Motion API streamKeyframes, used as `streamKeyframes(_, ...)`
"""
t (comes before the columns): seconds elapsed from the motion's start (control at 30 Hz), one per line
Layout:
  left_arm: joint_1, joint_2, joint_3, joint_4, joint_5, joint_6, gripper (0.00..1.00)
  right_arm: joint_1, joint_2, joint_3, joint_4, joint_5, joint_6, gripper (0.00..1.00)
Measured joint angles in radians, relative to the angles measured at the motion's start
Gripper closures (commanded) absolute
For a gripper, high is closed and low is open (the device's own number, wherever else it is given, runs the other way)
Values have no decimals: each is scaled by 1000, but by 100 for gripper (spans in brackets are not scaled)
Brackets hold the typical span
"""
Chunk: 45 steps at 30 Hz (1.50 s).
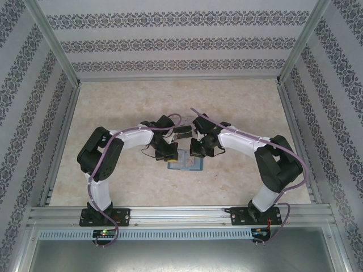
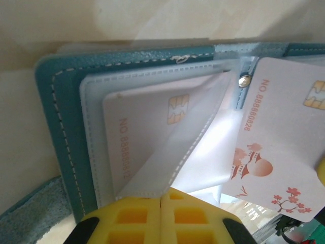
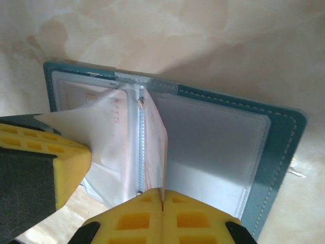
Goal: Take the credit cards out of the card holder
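– On beige marbled table (image 1: 244, 107), teal-blue bifold card holder (image 2: 61, 127) is laid open.
– Grippers?
– Left gripper (image 2: 161, 216) is clamped on clear plastic sleeve (image 2: 152, 173); right gripper (image 3: 162, 203) is clamped on 1 white blossom-print credit card (image 2: 277, 127).

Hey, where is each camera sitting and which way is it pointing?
Top external: above and behind the robot, looking down at the table; left arm and right arm show.
Left wrist: close over the open card holder; left gripper shut on a plastic sleeve.
Right wrist: the same holder; right gripper shut on a credit card.
Shared: the card holder.
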Motion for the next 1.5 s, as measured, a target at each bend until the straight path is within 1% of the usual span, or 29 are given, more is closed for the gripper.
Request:
streamKeyframes(0.13,0,-10,0,-37,-26,1,100,6,21,2,20,-33,0,95)
streamKeyframes(0.3,0,-18,27,-94,-84,2,99,17,30,13,26,-54,0,83)
streamKeyframes(0.37,0,-18,42,-108,-100,4,99,19,32,13,24,-54,1,81)
streamKeyframes(0.5,0,-18,73,-119,-126,4,99,21,32,13,24,-54,3,80)
streamKeyframes(0.57,1,-19,80,-119,-136,5,99,23,32,13,24,-54,3,81)
streamKeyframes(0.73,3,-37,81,-119,-167,4,99,23,32,13,24,-54,10,90)
streamKeyframes(0.83,10,-74,72,-116,-179,4,99,23,32,13,27,-55,11,93)
streamKeyframes(1.0,25,-116,58,-103,-184,3,99,23,22,13,26,-53,10,95)
streamKeyframes(1.27,29,-117,24,-80,-172,-4,99,23,-19,13,16,-31,-5,96)
streamKeyframes(1.5,30,-117,19,-51,-143,-5,99,23,-42,13,13,-27,-76,100)
